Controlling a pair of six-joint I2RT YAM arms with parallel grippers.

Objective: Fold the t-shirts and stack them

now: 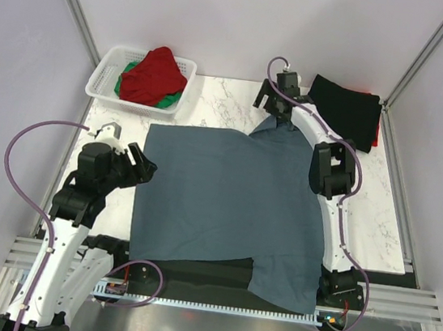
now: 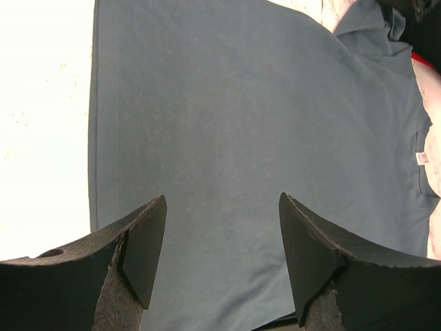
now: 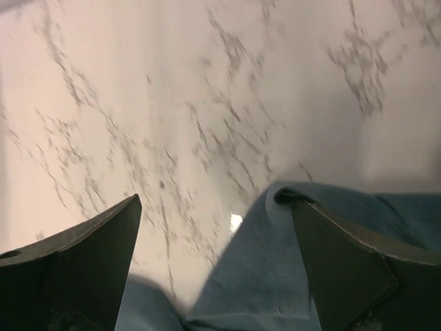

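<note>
The slate blue-grey t-shirt lies spread flat across the middle of the table, its lower corner hanging over the near edge. My left gripper is open at the shirt's left edge. In the left wrist view it hovers over the fabric, with the neck label at far right. My right gripper is at the shirt's far sleeve. In the right wrist view it is open, with a raised fold of the sleeve between the jaws, against the right finger.
A white lattice basket at the far left holds a red t-shirt over a green one. A folded black t-shirt lies at the far right with a red edge beneath it. Marble table.
</note>
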